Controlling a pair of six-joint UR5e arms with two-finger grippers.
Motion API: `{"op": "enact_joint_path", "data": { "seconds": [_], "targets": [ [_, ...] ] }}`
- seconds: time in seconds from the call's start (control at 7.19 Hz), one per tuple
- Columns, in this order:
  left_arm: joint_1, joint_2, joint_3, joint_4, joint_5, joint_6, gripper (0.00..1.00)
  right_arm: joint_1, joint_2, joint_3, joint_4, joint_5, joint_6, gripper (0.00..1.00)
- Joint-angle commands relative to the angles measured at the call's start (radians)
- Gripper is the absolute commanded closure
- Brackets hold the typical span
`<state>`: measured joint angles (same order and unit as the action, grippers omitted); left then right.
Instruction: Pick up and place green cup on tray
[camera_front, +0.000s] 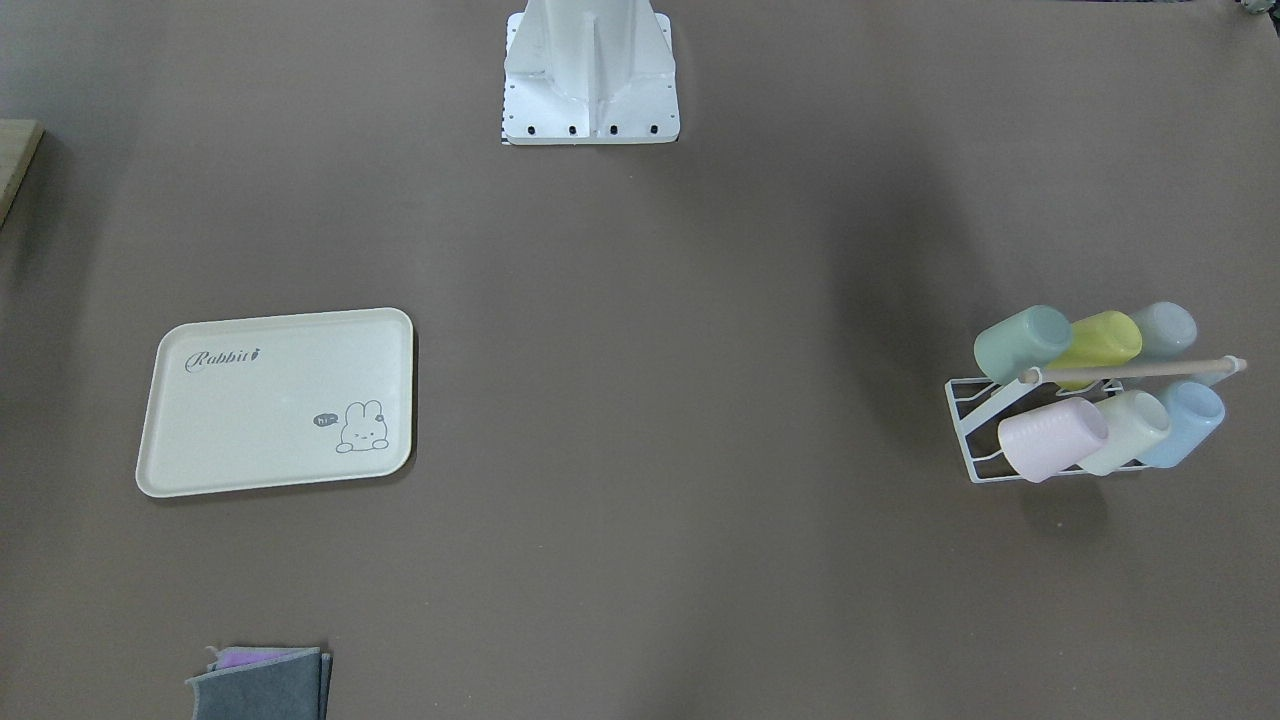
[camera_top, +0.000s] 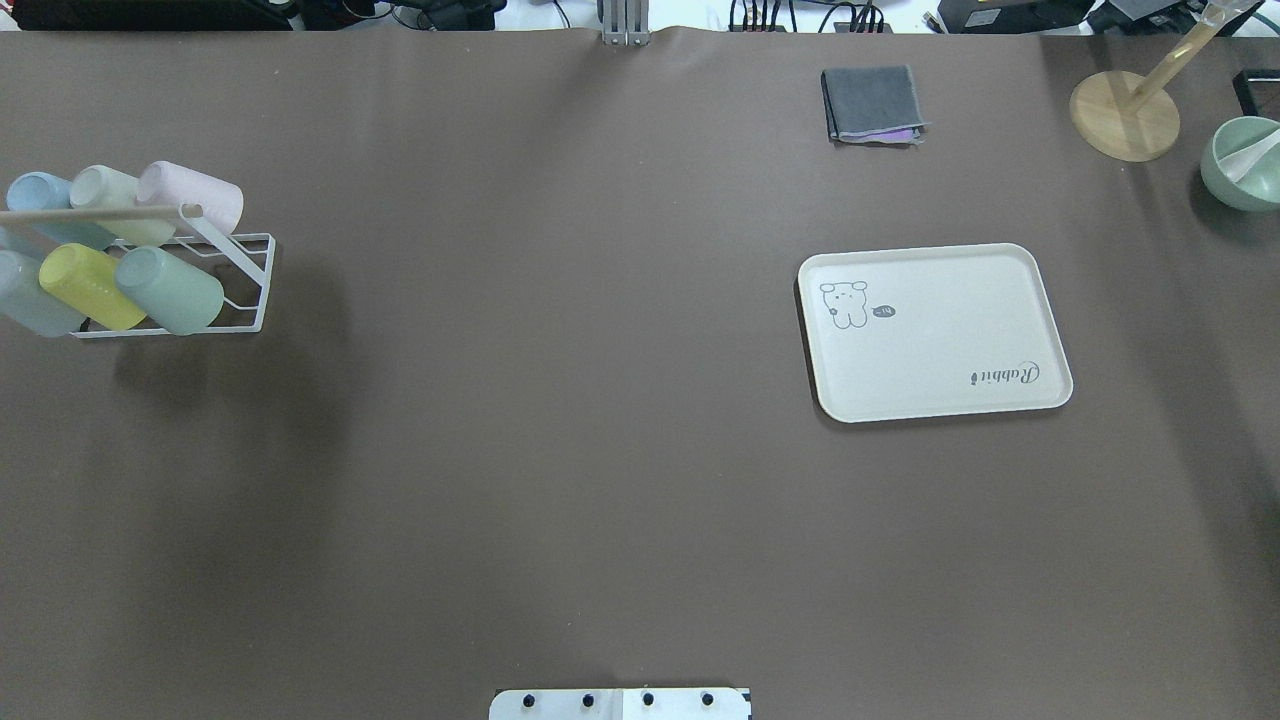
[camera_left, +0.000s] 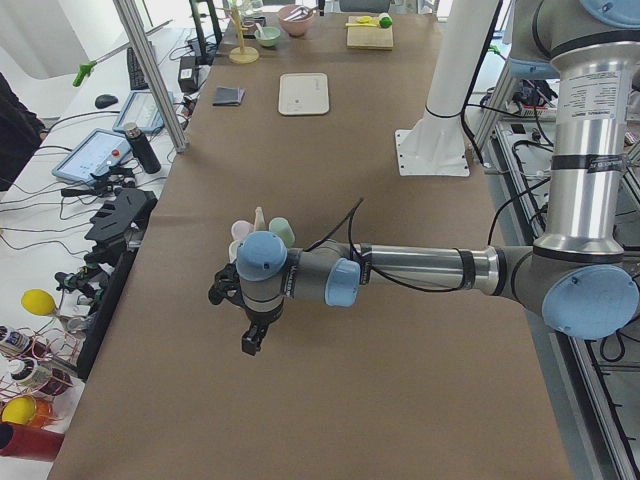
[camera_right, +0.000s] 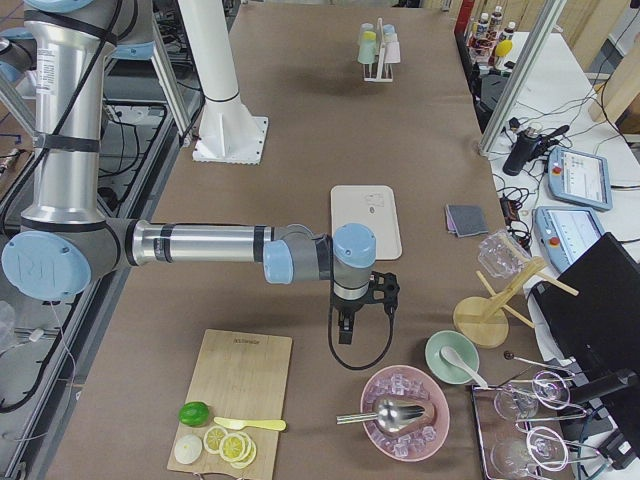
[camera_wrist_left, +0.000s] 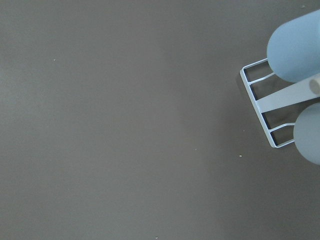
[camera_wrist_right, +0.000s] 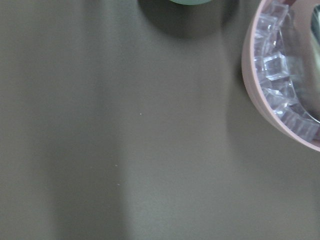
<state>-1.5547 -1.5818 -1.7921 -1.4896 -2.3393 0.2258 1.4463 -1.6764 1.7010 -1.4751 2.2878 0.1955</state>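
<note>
Hanging above the brown worktop (camera_top: 600, 450), both arms are clear of the task items. The left claw (camera_left: 251, 342) points down just beside the white wire rack (camera_top: 250, 285). Its wrist view catches only the rack's end and two cup bottoms at the right edge. It shows up in the left side view alone, so I can't tell whether it's released or clenched. Nothing is visibly in it.

The right claw (camera_right: 343, 330) hangs between the tray (camera_right: 366, 222) and the pink ice bowl (camera_right: 405, 412). Same problem: side view only, so its state is unreadable.

The green cup (camera_top: 170, 290) is on the rack, tilted. It sits at the end of the robot-side row, on the end toward the worktop centre, touching or just beside the yellow cup (camera_top: 90, 285). A grey-blue cup (camera_top: 30, 295) closes that row. Pink (camera_top: 190, 195), off-white (camera_top: 115, 195) and blue (camera_top: 40, 200) cups fill the far row, under a wooden rod (camera_top: 90, 212).

The tray is flat on the worktop, well apart from the rack on the robot's right half, with nothing on it. A folded grey cloth (camera_top: 870, 103) lies beyond it.
</note>
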Motion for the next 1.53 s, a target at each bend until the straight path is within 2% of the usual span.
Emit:
{"op": "enact_joint_path", "data": {
  "seconds": [0.0,0.28,0.42,0.56,0.7,0.97,1.11,1.25,1.39],
  "targets": [
    [0.05,-0.017,-0.135,0.15,0.001,0.0,0.02,-0.125,0.056,-0.004,0.053,0.03,0.161,0.0],
    [0.172,-0.099,-0.258,0.35,0.041,-0.002,0.02,-0.274,0.099,-0.044,0.227,0.019,0.377,0.0],
    [0.265,-0.218,-0.295,0.518,0.125,-0.005,0.02,-0.341,0.157,-0.094,0.301,0.001,0.484,0.0],
    [0.353,-0.383,-0.279,0.707,0.161,-0.066,0.02,-0.396,0.191,-0.133,0.34,-0.032,0.525,0.0],
    [0.395,-0.455,-0.289,0.767,0.2,-0.081,0.02,-0.424,0.214,-0.173,0.395,-0.065,0.525,0.0],
    [0.548,-0.452,-0.314,0.755,0.259,-0.089,0.03,-0.44,0.239,-0.181,0.441,-0.068,0.524,0.04],
    [0.694,-0.44,-0.398,0.755,0.406,-0.135,0.03,-0.44,0.242,-0.185,0.441,-0.068,0.519,0.08],
    [0.825,-0.435,-0.455,0.756,0.519,-0.248,0.03,-0.44,0.247,-0.19,0.441,-0.068,0.515,0.21],
    [0.896,-0.42,-0.461,0.75,0.59,-0.264,0.03,-0.438,0.236,-0.188,0.443,-0.067,0.51,0.22]
  ]
}}
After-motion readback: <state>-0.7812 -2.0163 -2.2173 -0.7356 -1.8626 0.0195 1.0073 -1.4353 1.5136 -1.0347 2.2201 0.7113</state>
